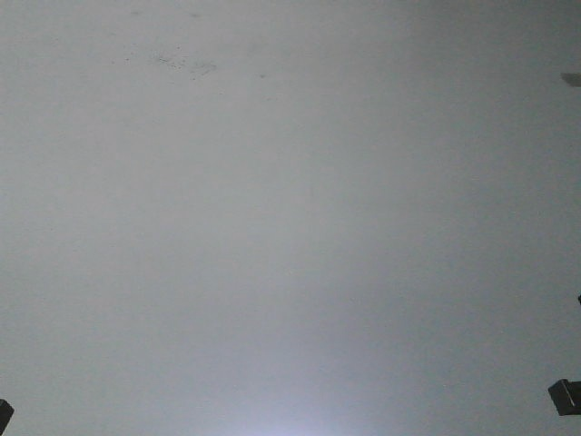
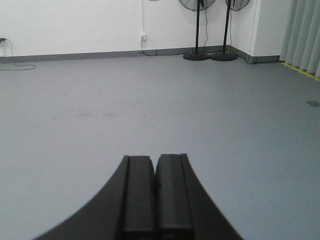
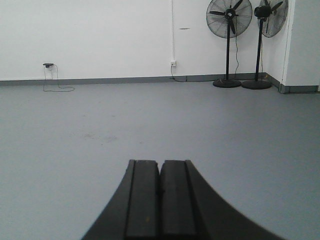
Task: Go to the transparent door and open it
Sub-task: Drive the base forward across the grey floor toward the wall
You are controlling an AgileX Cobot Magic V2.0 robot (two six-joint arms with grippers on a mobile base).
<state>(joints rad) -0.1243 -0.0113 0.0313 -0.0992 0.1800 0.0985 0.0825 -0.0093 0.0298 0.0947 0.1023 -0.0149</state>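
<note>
The transparent door is out of view in every frame. My left gripper (image 2: 155, 159) is shut with nothing between its black fingers, pointing over bare grey floor toward a white wall. My right gripper (image 3: 161, 163) is likewise shut and empty, aimed across the same floor. The front view shows only grey floor, with dark gripper tips just poking in at the bottom left corner (image 1: 4, 413) and the right edge (image 1: 565, 396).
Two black pedestal fans (image 3: 229, 20) (image 3: 267, 15) stand at the far right by the white wall (image 3: 100, 35). A wall socket (image 3: 172, 63) with a cable sits left of them. Grey curtains (image 2: 305, 35) hang at the right, with a yellow floor line (image 2: 302, 72) below.
</note>
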